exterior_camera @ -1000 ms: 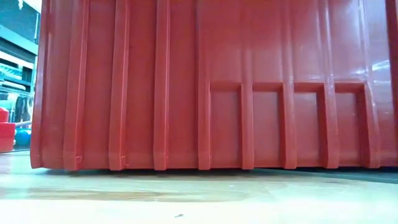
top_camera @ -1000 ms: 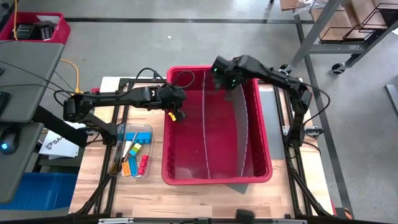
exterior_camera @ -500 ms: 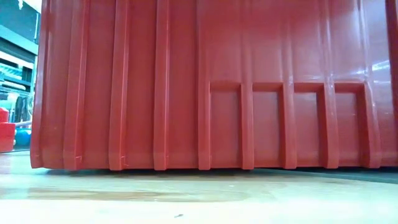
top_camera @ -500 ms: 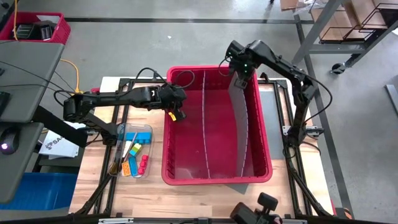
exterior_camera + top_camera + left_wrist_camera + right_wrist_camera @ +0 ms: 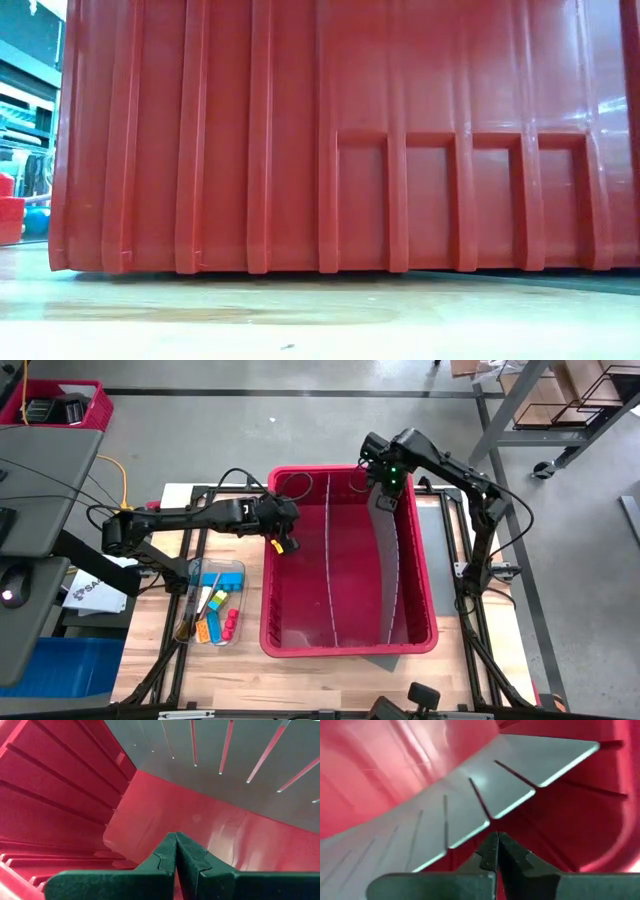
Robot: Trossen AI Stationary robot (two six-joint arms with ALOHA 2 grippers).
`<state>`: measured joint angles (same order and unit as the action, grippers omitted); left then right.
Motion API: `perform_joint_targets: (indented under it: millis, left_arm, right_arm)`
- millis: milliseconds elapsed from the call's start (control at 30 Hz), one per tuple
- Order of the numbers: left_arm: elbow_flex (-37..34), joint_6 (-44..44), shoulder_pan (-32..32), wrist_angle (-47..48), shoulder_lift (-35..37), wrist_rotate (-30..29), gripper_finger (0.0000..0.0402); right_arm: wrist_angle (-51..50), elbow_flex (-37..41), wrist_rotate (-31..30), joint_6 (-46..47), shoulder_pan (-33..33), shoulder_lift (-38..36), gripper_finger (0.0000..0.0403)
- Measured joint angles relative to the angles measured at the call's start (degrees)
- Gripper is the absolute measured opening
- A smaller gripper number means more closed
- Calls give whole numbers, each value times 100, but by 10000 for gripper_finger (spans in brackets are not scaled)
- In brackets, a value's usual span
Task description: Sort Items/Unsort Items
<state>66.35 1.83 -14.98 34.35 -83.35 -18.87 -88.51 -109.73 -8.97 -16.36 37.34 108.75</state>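
L hand (image 5: 283,542) pressed together at bin (image 5: 420,605) left rim; R hand (image 5: 383,488) likewise, over far end. Items (image 5: 217,610) in clear tray on desk (image 5: 480,660), sticks lengthwise near-far. Low view: bin wall only.

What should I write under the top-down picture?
Two robot arms reach over a red bin; colorful blocks wait beside it.

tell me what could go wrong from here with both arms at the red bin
The right tool, shut, sits at the top of the leaning grey divider; a push could bend it or tip it flat. The left tool, shut, hangs at the red bin left rim and could shove the bin. The items lie untouched outside.
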Motion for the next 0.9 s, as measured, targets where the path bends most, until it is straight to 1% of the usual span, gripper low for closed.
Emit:
perform_joint_targets:
  millis: [233,367,433,500,733,833,900]
  left_arm:
    - [1,-17,0,-129,0,8,0]
    - [2,-18,0,-200,0,20,0]
    - [2,-53,0,-223,0,28,0]
    - [2,-57,0,-226,0,28,0]
    - [2,-58,0,-273,0,28,0]
    - [2,-59,0,-342,0,31,0]
    - [2,-59,0,-414,0,31,0]
  right_arm:
    - [63,0,254,145,-381,2,0]
    - [462,0,781,277,-541,4,0]
    - [627,0,944,410,-600,7,0]
    - [690,0,938,483,-634,7,0]
    - [442,0,773,565,-614,-97,0]
    - [476,-2,964,710,-583,-162,0]
    - [440,-7,942,721,-596,-164,0]
